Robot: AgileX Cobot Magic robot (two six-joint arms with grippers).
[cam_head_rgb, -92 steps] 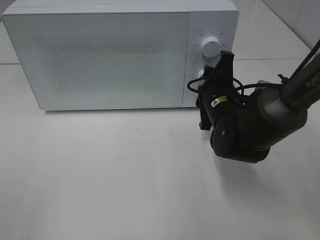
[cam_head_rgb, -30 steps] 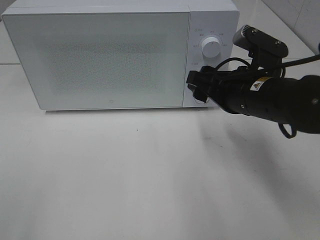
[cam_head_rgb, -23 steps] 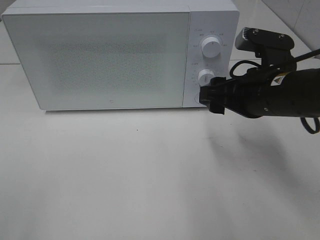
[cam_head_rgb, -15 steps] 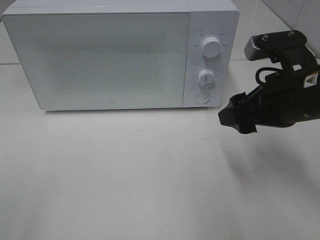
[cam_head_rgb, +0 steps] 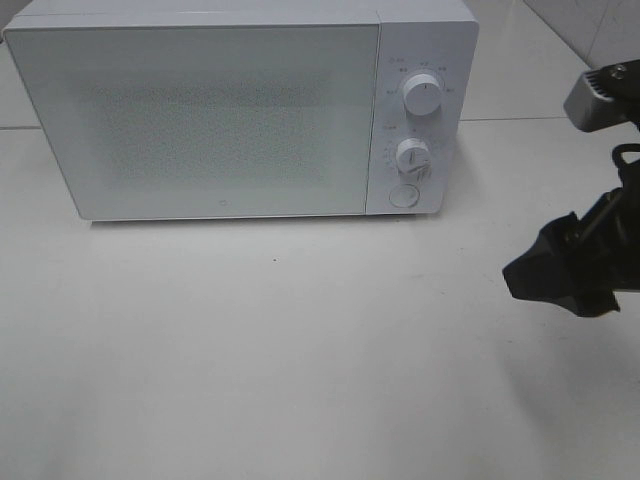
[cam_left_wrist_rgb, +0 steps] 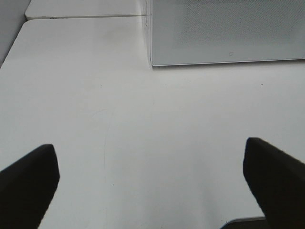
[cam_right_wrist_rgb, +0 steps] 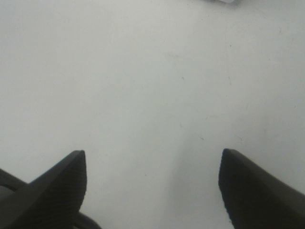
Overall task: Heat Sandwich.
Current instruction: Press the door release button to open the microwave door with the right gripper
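The left gripper [cam_left_wrist_rgb: 148, 145] is seen only from its own wrist camera. Its two dark fingers [cam_left_wrist_rgb: 29, 183] stand spread as wide as they go, with bare white table [cam_head_rgb: 280, 360] between them and nothing held. Ahead of it is the lower corner of the white microwave [cam_head_rgb: 200, 120].

From the high camera, the microwave stands at the back of the table with its frosted, speckled door shut. On its right panel are an upper knob [cam_head_rgb: 422, 94], a lower knob [cam_head_rgb: 412, 155] and a round button [cam_head_rgb: 403, 194] beneath them.

The sandwich shows in none of the views, so neither its look nor its place can be told. The door's glass gives no sight of the inside.

At the far right, the right gripper [cam_right_wrist_rgb: 152, 152] hangs over the table, well apart from the microwave's panel. Its jaws are parted wide and it grips nothing.
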